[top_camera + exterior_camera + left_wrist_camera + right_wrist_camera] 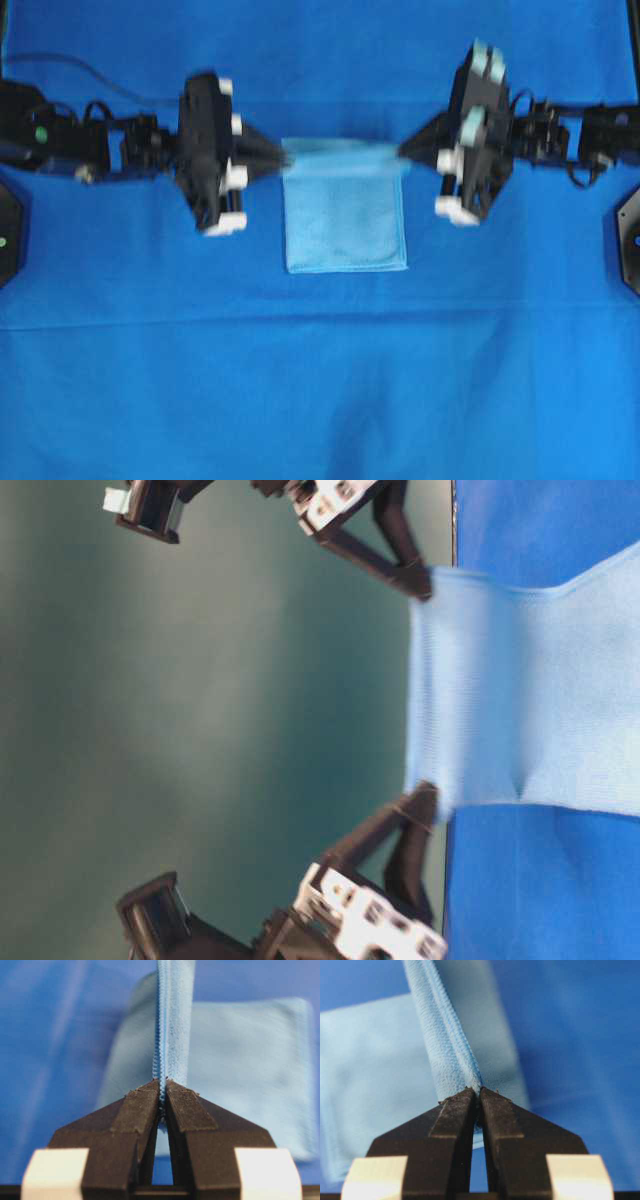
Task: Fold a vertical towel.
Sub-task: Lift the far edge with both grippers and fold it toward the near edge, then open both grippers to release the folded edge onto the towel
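Observation:
The light sky-blue towel (345, 215) lies in the middle of the deep-blue table covering, its far edge lifted and stretched between both grippers. My left gripper (282, 158) is shut on the towel's far left corner; the left wrist view shows the hem (170, 1025) pinched between its fingertips. My right gripper (405, 152) is shut on the far right corner, and the right wrist view shows the hem (445, 1040) clamped there. The table-level view shows the towel (520, 700) held taut above the table. Its near part rests flat.
The deep-blue table covering (320, 380) spreads across the whole table. Black arm bases (8, 225) stand at the left and right edges (630, 235).

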{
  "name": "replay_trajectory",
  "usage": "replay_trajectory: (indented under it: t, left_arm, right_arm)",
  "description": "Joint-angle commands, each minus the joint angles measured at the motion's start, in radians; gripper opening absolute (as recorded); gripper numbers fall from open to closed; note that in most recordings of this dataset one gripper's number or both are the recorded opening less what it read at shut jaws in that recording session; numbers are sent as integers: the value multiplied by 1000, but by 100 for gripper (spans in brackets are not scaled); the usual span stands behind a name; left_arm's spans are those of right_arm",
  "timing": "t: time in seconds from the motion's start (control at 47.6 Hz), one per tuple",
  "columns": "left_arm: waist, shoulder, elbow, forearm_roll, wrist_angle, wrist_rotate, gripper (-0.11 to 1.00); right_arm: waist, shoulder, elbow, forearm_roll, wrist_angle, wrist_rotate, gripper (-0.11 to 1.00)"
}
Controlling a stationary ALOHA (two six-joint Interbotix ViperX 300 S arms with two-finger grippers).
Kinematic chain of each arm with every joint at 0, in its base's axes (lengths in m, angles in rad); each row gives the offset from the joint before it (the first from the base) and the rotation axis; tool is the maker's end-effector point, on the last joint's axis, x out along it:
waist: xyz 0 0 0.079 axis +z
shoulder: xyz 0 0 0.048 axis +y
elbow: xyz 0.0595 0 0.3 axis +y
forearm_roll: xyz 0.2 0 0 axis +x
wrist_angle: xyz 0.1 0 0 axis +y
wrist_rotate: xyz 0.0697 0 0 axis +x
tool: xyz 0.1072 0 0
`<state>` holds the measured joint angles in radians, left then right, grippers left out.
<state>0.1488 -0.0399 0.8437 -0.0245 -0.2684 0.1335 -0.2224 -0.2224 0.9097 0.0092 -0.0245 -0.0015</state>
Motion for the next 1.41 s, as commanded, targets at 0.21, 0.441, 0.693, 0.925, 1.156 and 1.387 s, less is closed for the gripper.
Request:
replay_trajectory:
  t: [0.21,0.441,0.693,0.925,1.156,1.387]
  left_arm:
    - [-149,57,0,-5,-3,-14,3]
    - [-153,153,2,-5,-54,-69,3]
    - [-164,195,-9,-5,-101,-72,3]
    - [-164,198,-18,-5,-109,-72,3]
    - [-169,192,-21,-5,-109,-71,26]
    - [-225,140,-20,-5,-78,-72,54]
  right_arm:
    - [100,51,18,31,0,43,5]
    - [117,140,15,31,-51,61,5]
    - [118,163,17,31,-61,63,5]
    - [121,163,18,31,-64,63,5]
    - [147,161,15,31,-63,63,8]
    - [210,160,15,31,-54,67,65]
